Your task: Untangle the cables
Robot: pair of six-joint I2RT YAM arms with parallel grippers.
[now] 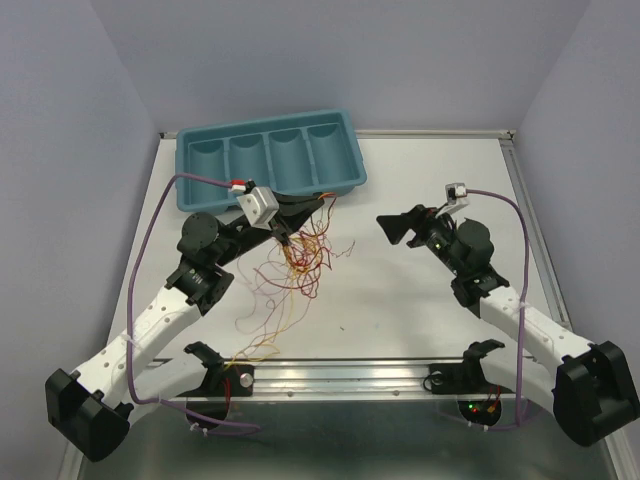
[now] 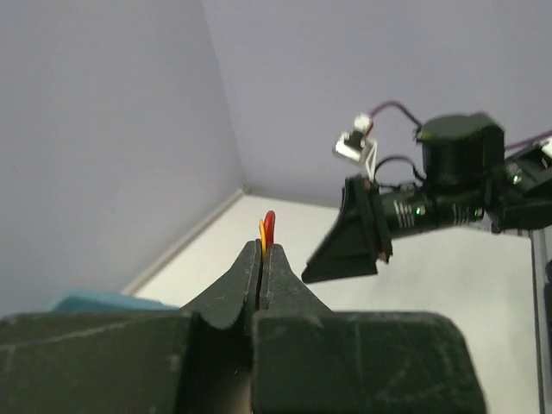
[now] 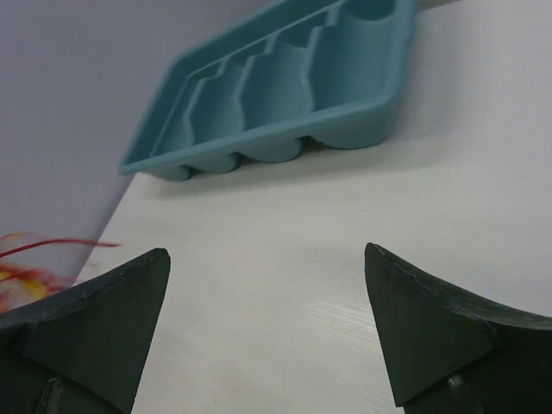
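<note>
Hair-thin red, yellow, orange cables (image 1: 295,262), long axis 1 to 7 o'clock, left gripper (image 2: 261,250) pinching their upper end, right gripper (image 3: 267,259) spread

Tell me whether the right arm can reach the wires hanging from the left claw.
Probably yes. The right claw stands open, facing the red, yellow and orange wires pinched in the shut left claw, with only table between them.

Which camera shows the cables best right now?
Top external: the whole tangle of cables trails from the left gripper to the table. Left wrist shows only a pinched red-yellow tip; right wrist, blurred strands at its left edge.
</note>
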